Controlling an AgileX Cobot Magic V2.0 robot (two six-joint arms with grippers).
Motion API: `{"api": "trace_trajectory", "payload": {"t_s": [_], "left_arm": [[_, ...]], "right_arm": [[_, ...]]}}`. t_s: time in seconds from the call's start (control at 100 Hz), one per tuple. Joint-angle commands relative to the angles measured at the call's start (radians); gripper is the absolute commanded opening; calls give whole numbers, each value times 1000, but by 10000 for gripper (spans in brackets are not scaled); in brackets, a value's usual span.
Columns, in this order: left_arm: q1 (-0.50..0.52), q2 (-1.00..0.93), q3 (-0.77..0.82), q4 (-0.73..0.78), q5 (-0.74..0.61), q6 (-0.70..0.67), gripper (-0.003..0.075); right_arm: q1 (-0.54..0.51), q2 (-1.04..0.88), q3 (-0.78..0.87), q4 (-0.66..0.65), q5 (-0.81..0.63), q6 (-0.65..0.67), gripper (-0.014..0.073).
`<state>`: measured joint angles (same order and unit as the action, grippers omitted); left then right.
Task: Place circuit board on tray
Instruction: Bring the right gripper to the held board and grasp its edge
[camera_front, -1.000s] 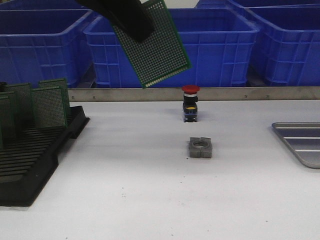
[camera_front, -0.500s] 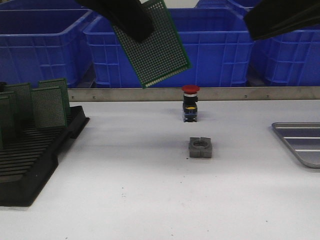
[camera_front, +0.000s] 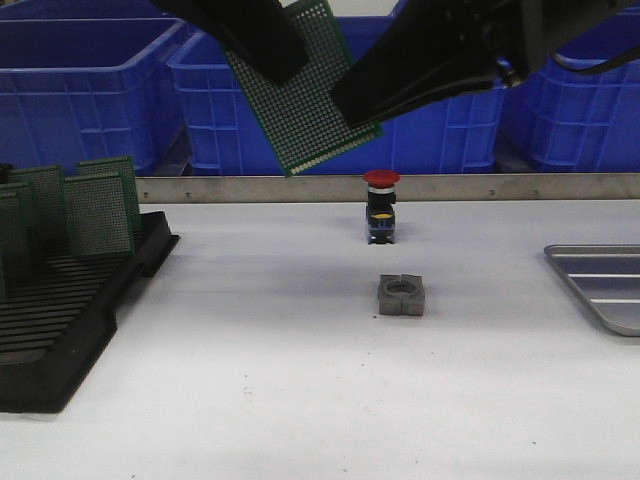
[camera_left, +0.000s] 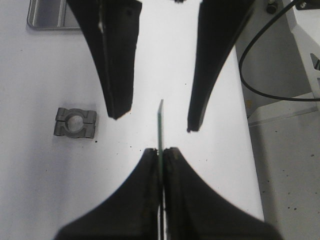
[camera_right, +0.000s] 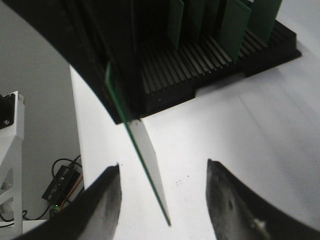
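Front view: left gripper (camera_front: 262, 45) clamps circuit board (camera_front: 310, 100) (tilted); right gripper (camera_right: 162, 187) jaws apart; rack (camera_front: 70, 310) holds boards; tray (camera_front: 600, 285) bare.

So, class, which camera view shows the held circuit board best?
The front view: the circuit board shows its whole perforated face, tilted, above the table. Both wrist views show it only edge-on, as a thin green strip.

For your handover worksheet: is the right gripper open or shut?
Open: right gripper fingers spread either side of the circuit board, touching nothing.
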<state>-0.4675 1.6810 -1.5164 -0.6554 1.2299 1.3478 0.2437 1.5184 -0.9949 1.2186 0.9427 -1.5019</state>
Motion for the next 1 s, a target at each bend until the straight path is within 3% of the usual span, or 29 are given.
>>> {"api": "trace_trajectory", "payload": {"t_s": [0.0, 0.1, 0.17, 0.39, 0.45, 0.53, 0.65, 0.72, 0.99], "left_arm": [[-7, -48, -27, -61, 44, -11, -18], [-7, -48, -27, -61, 44, -11, -18], [-7, -48, -27, -61, 44, -11, -18], [-7, -48, -27, -65, 44, -11, -14], [-7, -48, -27, -65, 44, -11, 22], [-7, -48, -27, -65, 44, -11, 134], [-7, -48, -27, -67, 44, -11, 396], [-7, -48, -27, -67, 44, -11, 489], [-7, -48, -27, -67, 44, -11, 503]], "right_arm": [[16, -12, -47, 58, 42, -14, 414], [31, -3, -58, 59, 44, -14, 387], [36, -3, -61, 59, 45, -14, 319], [39, -3, -61, 59, 46, -14, -11], [39, -3, -61, 59, 46, -14, -74], [39, -3, -61, 59, 46, -13, -65], [39, -3, -61, 59, 46, -13, -67], [39, -4, -61, 58, 44, -13, -67], [-15, -44, -61, -58, 53, 38, -67]]}}
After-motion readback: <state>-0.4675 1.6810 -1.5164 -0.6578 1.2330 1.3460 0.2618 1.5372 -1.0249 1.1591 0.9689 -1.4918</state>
